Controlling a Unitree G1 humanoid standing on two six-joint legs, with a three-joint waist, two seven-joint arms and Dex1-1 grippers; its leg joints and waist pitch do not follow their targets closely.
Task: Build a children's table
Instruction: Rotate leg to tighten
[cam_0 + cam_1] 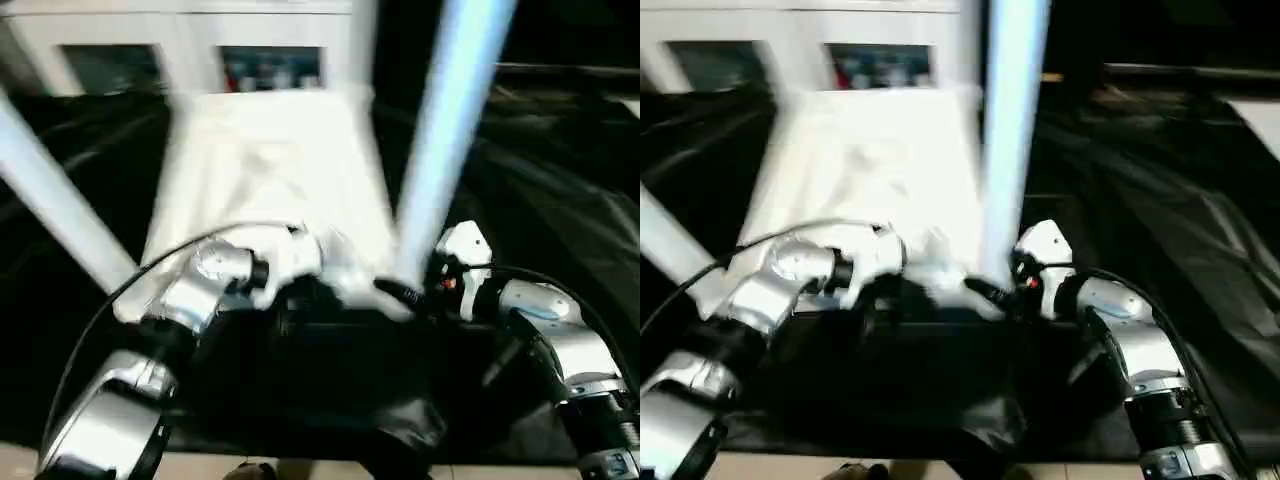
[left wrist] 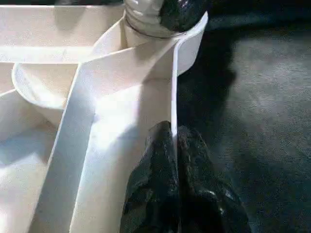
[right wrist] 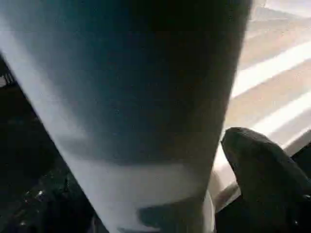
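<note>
Seating this leg (image 1: 445, 140) squarely is the job as I read it, so I'd keep it plumb over its corner socket and push straight down, no twisting until it bottoms out. The white tabletop (image 1: 270, 170) lies ribs-up on the black sheet (image 1: 560, 190) right in front of me, with one leg standing near the right corner and another leg (image 1: 55, 205) leaning out at the left. My left claw (image 2: 176, 145) is pinched shut on a thin rib wall of the tabletop near a socket (image 2: 192, 36) that has a leg end in it (good anchor, I'd leave it clamped). The right claw's fingers (image 3: 265, 170) stand wide with the leg just beside one pad, not gripped as far as I can tell. The head views give the overall lean of both legs; the left wrist view is what shows the rib pinch up close.
</note>
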